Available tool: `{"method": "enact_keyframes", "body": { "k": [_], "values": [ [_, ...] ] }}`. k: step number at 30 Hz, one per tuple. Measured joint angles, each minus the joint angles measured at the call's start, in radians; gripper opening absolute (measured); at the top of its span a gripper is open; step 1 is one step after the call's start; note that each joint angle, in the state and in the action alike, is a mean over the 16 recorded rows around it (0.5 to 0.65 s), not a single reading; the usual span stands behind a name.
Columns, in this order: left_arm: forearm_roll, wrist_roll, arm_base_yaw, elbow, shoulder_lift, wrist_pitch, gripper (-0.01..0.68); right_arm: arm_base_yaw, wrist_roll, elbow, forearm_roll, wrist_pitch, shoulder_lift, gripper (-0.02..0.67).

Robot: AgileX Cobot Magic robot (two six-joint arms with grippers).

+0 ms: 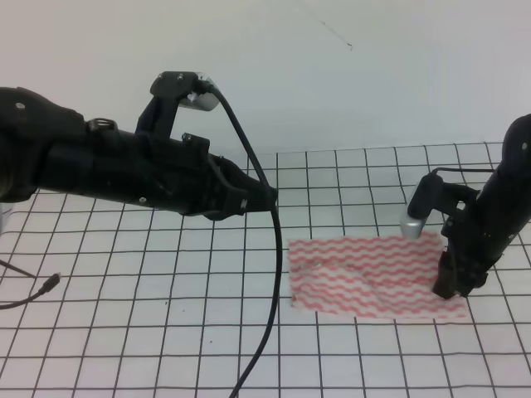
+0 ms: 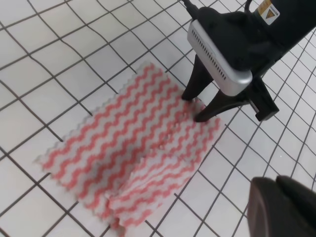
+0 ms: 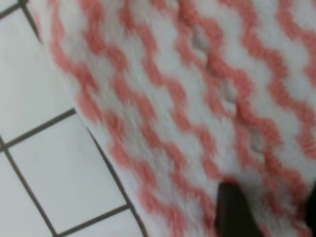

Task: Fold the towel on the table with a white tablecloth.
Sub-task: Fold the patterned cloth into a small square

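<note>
The towel (image 1: 365, 274), pink-red and white with wavy stripes, lies flat on the white grid tablecloth (image 1: 166, 323) right of centre. Its near-left corner is folded over a little in the left wrist view (image 2: 123, 197). My right gripper (image 1: 448, 288) points down at the towel's right edge, open, with both fingertips (image 2: 190, 94) pressing on the cloth and a small ridge of towel between them. The right wrist view shows the towel (image 3: 197, 98) close up with two dark fingertips (image 3: 237, 212) on it. My left gripper (image 1: 270, 197) hovers above the table, left of the towel, shut and empty.
A black cable (image 1: 274, 282) hangs from the left arm and drops to the table's front edge just left of the towel. A thin wire with a plug (image 1: 46, 286) lies at the far left. A plain white wall stands behind the table.
</note>
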Motion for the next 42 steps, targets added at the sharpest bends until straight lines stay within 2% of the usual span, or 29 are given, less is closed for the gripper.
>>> {"method": "enact_keyframes", "body": {
  "k": [7, 11, 15, 28, 36, 42],
  "values": [
    [0.0, -0.002, 0.0, 0.0, 0.0, -0.002, -0.001, 0.0, 0.0, -0.028, 0.002, 0.053, 0.007, 0.211],
    [0.0, -0.002, 0.0, 0.0, 0.0, -0.003, -0.001, 0.0, 0.006, -0.054, 0.001, 0.092, 0.009, 0.187],
    [0.0, -0.002, 0.0, 0.0, 0.0, -0.003, -0.001, 0.0, 0.013, -0.08, -0.002, 0.128, 0.011, 0.21],
    [0.0, -0.002, 0.0, 0.0, 0.0, -0.003, -0.001, 0.009, -0.037, -0.109, 0.051, 0.137, 0.011, 0.351],
    [0.0, -0.002, 0.0, 0.0, 0.0, -0.003, -0.001, 0.019, -0.078, -0.11, 0.091, 0.094, 0.013, 0.362],
    [0.002, -0.002, 0.0, 0.0, 0.0, -0.003, -0.001, 0.02, -0.076, -0.11, 0.095, 0.059, 0.03, 0.343]
  ]
}}
